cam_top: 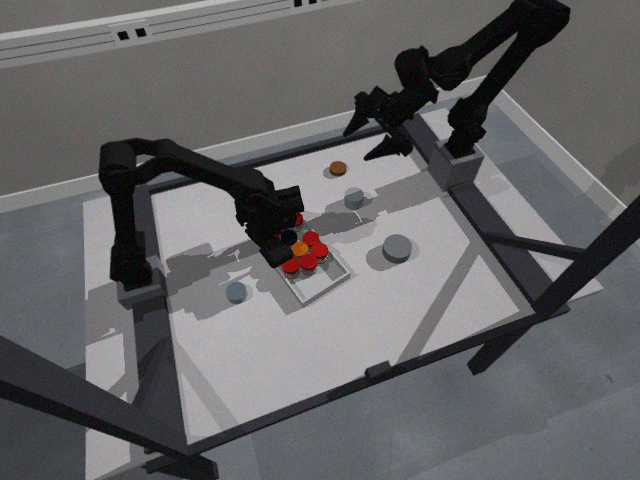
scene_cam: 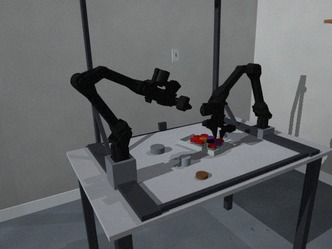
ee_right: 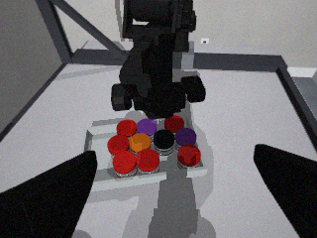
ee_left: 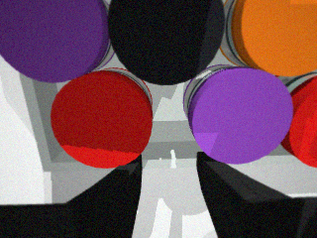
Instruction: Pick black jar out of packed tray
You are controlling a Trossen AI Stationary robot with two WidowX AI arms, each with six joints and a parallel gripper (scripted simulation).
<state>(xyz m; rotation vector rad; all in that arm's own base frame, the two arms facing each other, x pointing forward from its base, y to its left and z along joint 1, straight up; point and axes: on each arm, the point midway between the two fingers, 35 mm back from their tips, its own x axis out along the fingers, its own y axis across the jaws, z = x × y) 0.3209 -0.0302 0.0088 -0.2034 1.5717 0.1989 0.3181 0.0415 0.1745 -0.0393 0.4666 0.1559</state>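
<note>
The black jar (cam_top: 288, 237) stands in the grey tray (cam_top: 318, 268), packed among jars with red, orange and purple caps. In the left wrist view its cap (ee_left: 165, 40) sits between a purple cap (ee_left: 52, 35) and an orange cap (ee_left: 274, 35), with a red cap (ee_left: 101, 116) and another purple cap (ee_left: 240, 114) in front. My left gripper (ee_left: 168, 160) hangs low over that near end of the tray. Its fingers stand partly apart, with only tray floor between them. My right gripper (cam_top: 368, 138) is wide open and empty, high above the far side of the table. The right wrist view also shows the black jar (ee_right: 163, 140).
An orange disc (cam_top: 337, 167), a small grey cylinder (cam_top: 354, 197), a large grey disc (cam_top: 397, 248) and a blue-grey disc (cam_top: 236, 292) lie on the table around the tray. A dark frame borders the work surface, and a strip at one end of the tray holds no jars.
</note>
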